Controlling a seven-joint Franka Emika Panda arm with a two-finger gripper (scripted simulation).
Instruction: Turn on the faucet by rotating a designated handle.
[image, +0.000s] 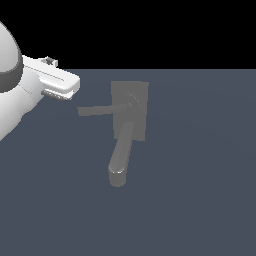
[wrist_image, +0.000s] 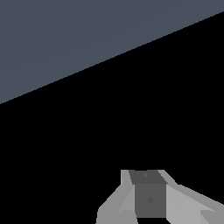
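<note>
1. Faucet location: the grey fixture lies on the dark counter near the middle of the exterior view. Its thick rounded spout runs toward the near edge of that view and is the part closest to the camera.
2. Behind the spout sit the round hub and the flat back plate. The handle, a thin flat bar, projects from the hub toward the exterior view's left.
3. Farther back and further left, the hand hovers just past the free end of the handle, apart from it. No contact is visible.
4. Hand state: the exterior view shows only the white body of the hand, and the wrist view shows part of the finger assembly against black background. Whether the jaws stand wide or narrow cannot be told. Nothing is seen held.
5. Judgement: the approach step is in hand; rotation is not yet begun.
6. Risk: the wrist view shows no faucet, so alignment rests on the exterior view alone. A misjudged height would pass the hand over the thin bar.
7. Risk: contact too close to the bar's tip may let the hand slide off.
8. Risk: overshoot toward the spout would push the wrong part.
</note>
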